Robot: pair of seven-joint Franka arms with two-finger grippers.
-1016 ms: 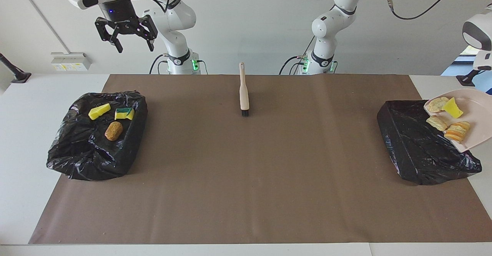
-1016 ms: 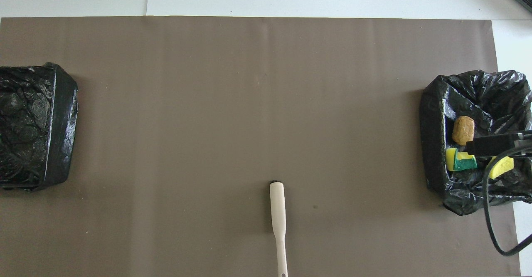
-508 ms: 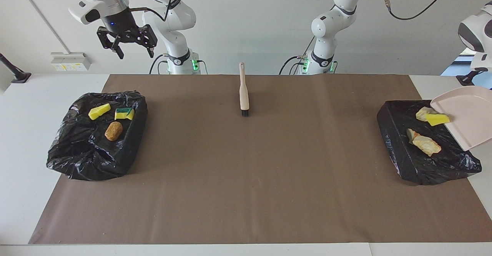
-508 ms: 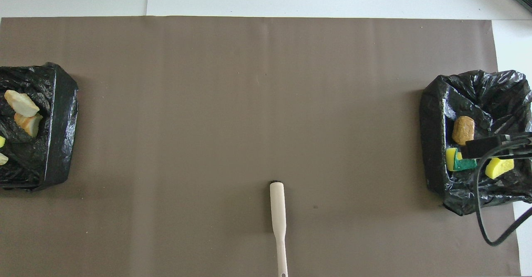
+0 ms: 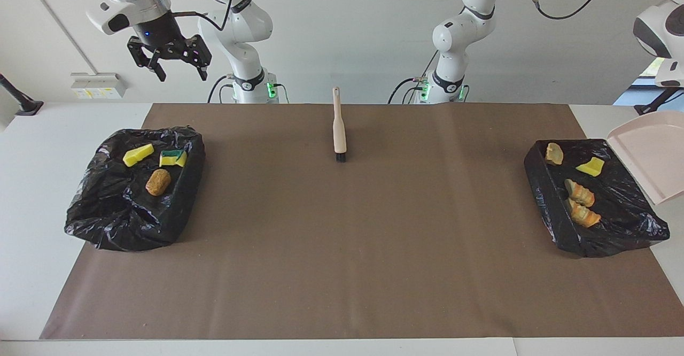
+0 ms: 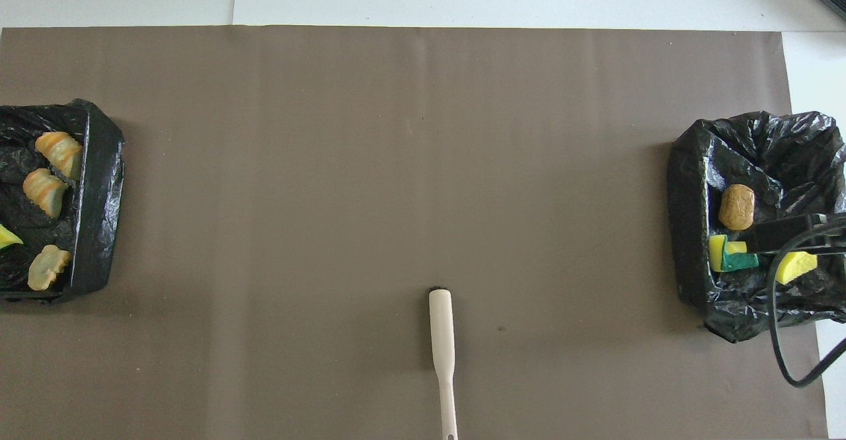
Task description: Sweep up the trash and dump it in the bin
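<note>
The pink dustpan (image 5: 649, 155) hangs empty and tilted in the air beside the black-lined bin (image 5: 604, 235) at the left arm's end. My left gripper holds it; only its wrist (image 5: 661, 30) shows above the pan. In that bin lie a tan chunk (image 5: 553, 153), a yellow scrap (image 5: 590, 166) and two orange-tan chunks (image 5: 580, 192); they also show in the overhead view (image 6: 45, 191). My right gripper (image 5: 177, 72) is open and empty, raised over the table edge by the other bin (image 5: 123, 225).
The bin at the right arm's end (image 6: 687, 228) holds a yellow sponge (image 5: 138, 154), a green-and-yellow sponge piece (image 5: 173, 157) and a brown chunk (image 5: 158, 182). A cream brush (image 5: 339, 129) lies on the brown mat (image 5: 342, 249), near the robots, also in the overhead view (image 6: 443, 334).
The trash slid off the dustpan into the bin at the left arm's end and settled there. The dustpan pulled away from the bin. The right gripper sank and drifted outward.
</note>
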